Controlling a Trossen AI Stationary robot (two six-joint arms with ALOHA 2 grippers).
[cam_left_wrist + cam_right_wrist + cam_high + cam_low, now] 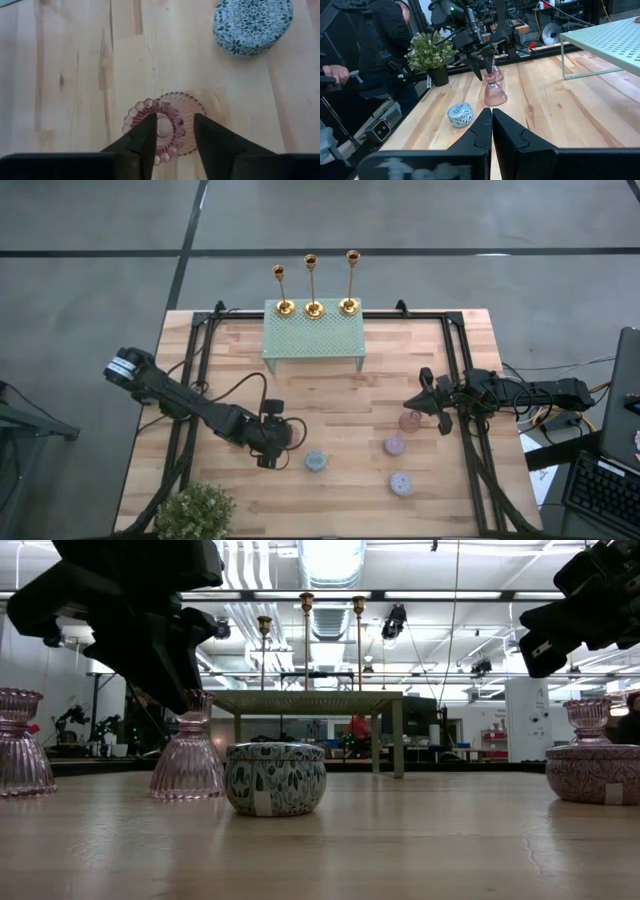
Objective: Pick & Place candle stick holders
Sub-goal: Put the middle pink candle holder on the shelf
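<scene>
Three gold candle stick holders (313, 285) stand by their round bases on a green perforated stand (313, 340) at the table's far middle; they also show in the low view (306, 640). My left gripper (173, 122) is open above a pink ribbed glass holder (167, 125), which stands upright on the table near the front left (188, 755). One finger is over the holder's beaded top and the other is beside it. My right gripper (492, 115) is shut and empty, above the table's right side (425, 395). My left gripper comes at the pink glass holder's beaded top rim (132, 112) from above, pointing down. I cannot tell whether its fingers touch the rim. The holder stands upright on its base on the table.
A floral tin (315, 462) lies just right of my left gripper. Two pinkish tins (395, 445) (401, 483) and another pink glass holder (410, 420) stand near my right gripper. A potted plant (195, 510) is at the front left corner. A person (350, 60) stands beyond the table.
</scene>
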